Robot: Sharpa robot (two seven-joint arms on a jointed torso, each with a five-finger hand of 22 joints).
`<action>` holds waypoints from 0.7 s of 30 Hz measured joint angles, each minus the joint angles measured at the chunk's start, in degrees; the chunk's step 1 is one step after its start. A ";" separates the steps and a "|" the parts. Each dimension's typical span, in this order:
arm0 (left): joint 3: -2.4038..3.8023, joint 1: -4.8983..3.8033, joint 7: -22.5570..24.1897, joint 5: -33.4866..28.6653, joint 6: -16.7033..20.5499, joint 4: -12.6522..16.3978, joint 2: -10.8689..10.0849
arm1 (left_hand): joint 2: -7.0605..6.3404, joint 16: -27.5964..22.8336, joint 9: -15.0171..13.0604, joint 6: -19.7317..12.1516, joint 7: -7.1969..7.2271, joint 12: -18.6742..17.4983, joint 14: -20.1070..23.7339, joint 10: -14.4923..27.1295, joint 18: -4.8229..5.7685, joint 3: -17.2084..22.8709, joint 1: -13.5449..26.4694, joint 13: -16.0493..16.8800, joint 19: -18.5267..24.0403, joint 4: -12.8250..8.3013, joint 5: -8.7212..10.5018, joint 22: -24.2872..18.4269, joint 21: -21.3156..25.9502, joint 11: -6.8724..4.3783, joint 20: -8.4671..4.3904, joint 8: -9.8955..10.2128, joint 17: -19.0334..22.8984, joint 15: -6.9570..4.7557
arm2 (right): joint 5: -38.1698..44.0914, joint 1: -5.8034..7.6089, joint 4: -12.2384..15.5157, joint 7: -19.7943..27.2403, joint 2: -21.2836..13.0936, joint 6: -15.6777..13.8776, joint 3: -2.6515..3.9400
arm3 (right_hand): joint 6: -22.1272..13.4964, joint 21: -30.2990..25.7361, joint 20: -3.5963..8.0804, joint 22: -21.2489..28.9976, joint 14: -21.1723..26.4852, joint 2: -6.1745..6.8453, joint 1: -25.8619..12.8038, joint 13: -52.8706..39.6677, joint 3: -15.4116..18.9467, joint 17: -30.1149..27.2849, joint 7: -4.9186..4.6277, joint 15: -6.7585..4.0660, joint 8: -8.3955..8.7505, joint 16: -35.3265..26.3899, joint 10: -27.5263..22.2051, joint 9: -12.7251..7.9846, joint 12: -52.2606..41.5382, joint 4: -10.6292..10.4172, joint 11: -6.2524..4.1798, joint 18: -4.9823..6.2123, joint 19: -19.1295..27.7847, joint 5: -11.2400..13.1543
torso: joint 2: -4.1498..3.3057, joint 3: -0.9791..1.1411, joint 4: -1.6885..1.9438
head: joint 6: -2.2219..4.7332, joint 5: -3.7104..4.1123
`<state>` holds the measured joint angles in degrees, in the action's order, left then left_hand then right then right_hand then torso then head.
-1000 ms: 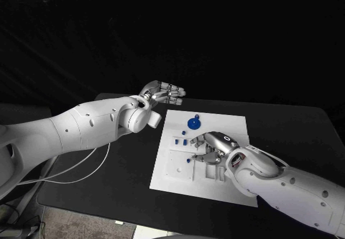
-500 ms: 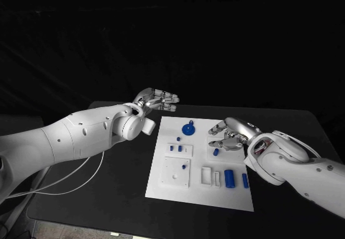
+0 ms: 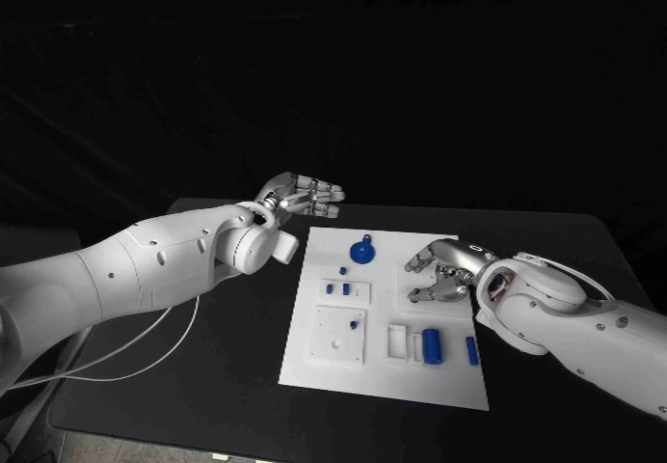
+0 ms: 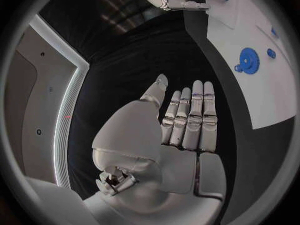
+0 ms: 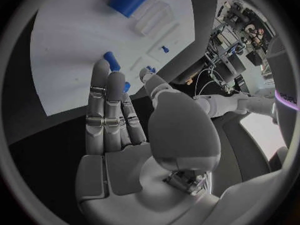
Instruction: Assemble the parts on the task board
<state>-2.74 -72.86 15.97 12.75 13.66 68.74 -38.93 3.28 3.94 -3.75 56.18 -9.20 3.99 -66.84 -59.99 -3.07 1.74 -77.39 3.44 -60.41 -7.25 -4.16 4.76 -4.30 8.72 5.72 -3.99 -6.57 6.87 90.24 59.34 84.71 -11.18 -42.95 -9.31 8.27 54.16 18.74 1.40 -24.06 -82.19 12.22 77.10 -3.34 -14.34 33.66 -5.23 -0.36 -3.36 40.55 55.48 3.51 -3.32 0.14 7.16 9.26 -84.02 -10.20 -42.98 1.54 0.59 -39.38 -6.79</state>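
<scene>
Your board (image 3: 323,371) sits mid-table (image 3: 208,386), dark table showing all round it. Right hand (image 3: 442,271) hovers over its right edge, fingers apart, holding nothing, small blue peg just beside. Left hand (image 3: 306,193) off the far-left corner, fingers straight, empty

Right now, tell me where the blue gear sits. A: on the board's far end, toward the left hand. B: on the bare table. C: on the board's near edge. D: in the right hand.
A: the blue gear lies on the task board at its far end, apart from the right hand.
</scene>
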 measured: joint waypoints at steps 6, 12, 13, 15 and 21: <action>0.00 0.01 -0.01 0.00 -0.17 -0.02 0.00 | 0.00 0.00 0.00 0.00 0.00 0.00 0.00 0.00 0.00 0.00 0.00 0.00 0.00 0.00 0.00 0.00 0.00 0.00 0.00 0.00 0.00 0.00 | 2.29 -0.08 -0.88 -0.65 0.68 2.00 -0.96 | 0.02 0.00 0.00 0.67 0.01 -0.36 -0.32 0.00 -0.94 -0.06 0.01 -0.01 0.00 0.00 1.47 0.00 0.01 1.81 -0.49 0.00 0.00 0.25 | -0.03 -0.01 0.04 | -0.25 0.13; 0.00 0.01 -0.02 0.00 -0.27 -0.02 -0.06 | 0.00 0.00 0.00 0.00 0.00 0.00 0.00 0.00 0.01 0.00 0.00 0.00 0.00 0.00 0.00 0.01 0.00 0.00 0.00 0.00 0.00 0.00 | 4.43 -0.15 -1.58 -1.53 0.99 3.20 -1.41 | 3.14 1.18 0.00 0.64 -0.20 -2.31 -1.86 0.00 -5.88 -0.06 -0.19 -0.23 0.00 0.00 4.16 0.01 0.01 6.18 -1.06 0.00 0.00 3.00 | -0.03 -0.04 0.00 | -0.40 0.14; 0.00 0.01 -0.02 0.00 -0.28 -0.02 -0.06 | 0.00 0.00 0.00 0.00 0.00 0.00 0.00 0.00 0.00 0.00 0.00 0.00 0.00 0.00 0.00 0.01 0.00 0.00 0.00 0.00 0.00 0.00 | 4.72 -0.18 -1.65 -1.66 1.03 3.27 -1.46 | 3.81 1.46 0.01 0.44 -0.23 -2.59 -2.20 0.01 -7.91 -0.06 -0.42 -0.25 0.00 0.00 4.89 0.01 0.01 7.22 -1.35 0.00 0.01 4.01 | -0.03 -0.04 -0.01 | -0.41 0.13; 0.00 0.01 -0.02 0.01 -0.32 -0.01 -0.08 | 0.00 0.00 0.00 0.00 0.00 0.00 0.00 0.00 0.00 0.00 0.00 0.00 0.00 0.00 0.00 0.00 0.00 0.00 0.00 0.00 0.00 0.00 | 5.49 -0.22 -1.78 -1.97 1.14 3.38 -1.55 | 4.61 2.00 0.16 0.03 -0.39 -2.65 -3.32 0.00 -10.72 0.02 -0.63 -0.42 0.00 0.00 5.71 0.01 0.01 8.48 -1.53 0.00 0.10 4.71 | -0.03 -0.03 -0.03 | -0.42 0.12; 0.00 0.01 -0.03 0.01 -0.39 0.00 -0.11 | 0.00 0.00 0.00 0.00 0.00 0.00 0.00 0.00 0.01 0.00 0.00 0.00 0.00 0.00 0.00 0.01 0.00 0.00 0.00 0.00 0.00 0.00 | 7.31 -0.28 -2.07 -2.49 1.65 3.47 -1.68 | 8.23 3.36 0.43 -1.38 -0.43 -3.04 -5.48 0.01 -16.92 0.49 -1.06 -0.45 0.00 0.34 7.95 0.01 0.01 10.46 -1.94 -0.02 -0.01 5.82 | 0.01 -0.02 -0.03 | -0.43 0.20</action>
<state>-2.74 -72.85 15.94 12.76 13.28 68.74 -39.04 3.28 3.94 -3.75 56.18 -9.20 3.99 -66.84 -60.00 -3.06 1.74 -77.39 3.44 -60.41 -7.25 -4.16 4.77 -4.30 8.72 5.72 -3.99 -6.57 6.87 97.55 59.05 82.64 -13.67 -41.30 -5.83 6.60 62.38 22.10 1.84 -25.45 -82.61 9.17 71.62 -3.33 -31.26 34.15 -6.29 -0.81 -3.36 40.88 63.43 3.52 -3.31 10.60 5.22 9.24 -84.03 -4.38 -42.98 1.53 0.55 -39.81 -6.59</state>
